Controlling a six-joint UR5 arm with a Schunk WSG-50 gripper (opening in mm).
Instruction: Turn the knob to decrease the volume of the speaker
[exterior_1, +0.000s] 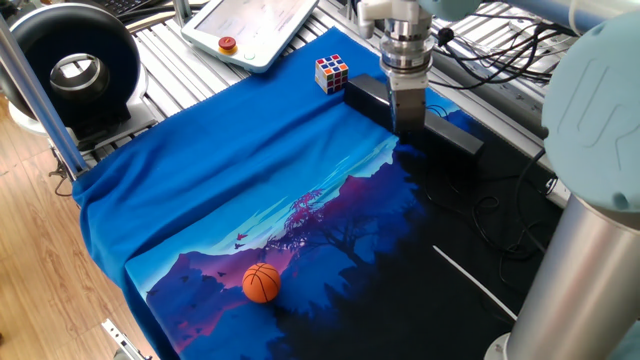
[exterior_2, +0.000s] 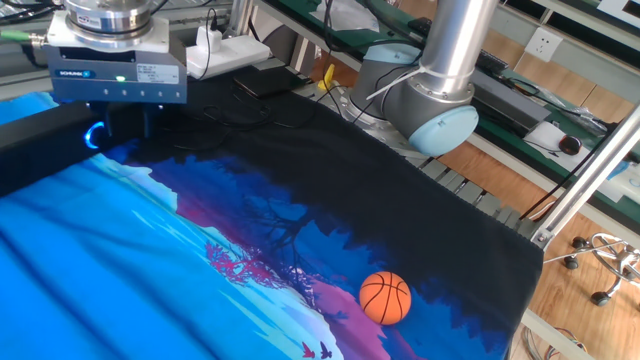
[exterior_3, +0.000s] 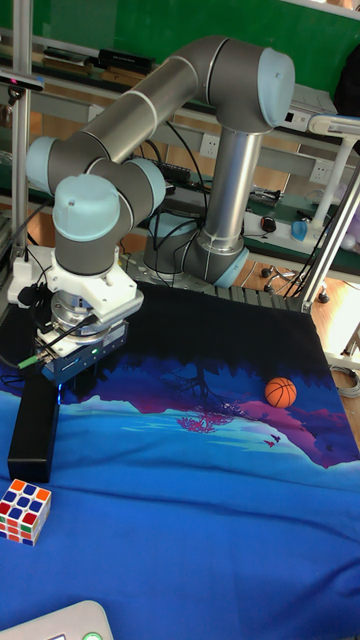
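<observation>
One fixed view: gripper (exterior_1: 405, 126) points straight down onto the speaker (exterior_1: 415, 122), a black bar lying diagonally at the far edge of the blue printed cloth (exterior_1: 250, 180). Fingers sit on the bar's middle, so the knob is hidden here. Can't tell from this angle whether the jaws are open or clamped. Puzzle cube (exterior_1: 332, 73) sits just beside the bar's far end; orange ball (exterior_1: 262, 282) is well apart at the near end of the cloth. Big black ring-shaped device (exterior_1: 72, 70) is off the cloth at far left, and a tablet-like pendant with a red button (exterior_1: 228, 44) lies behind the cube.

Other fixed view: gripper body (exterior_2: 118, 72) low over the bar, green LED lit. Blue ring of the knob (exterior_2: 94, 135) glows right at the left finger (only an arc of it shows). Dark fingers bracket the spot, but contact is lost in shadow, so the grip is unclear. Ball (exterior_2: 385, 297) near the lower right of the cloth.

Tall fixed view: arm (exterior_3: 180, 110) folds down over the speaker's (exterior_3: 33, 425) far end; the knob's blue glow shows just below the gripper (exterior_3: 75, 385). Cube (exterior_3: 24, 509) is just beside the near end.
</observation>
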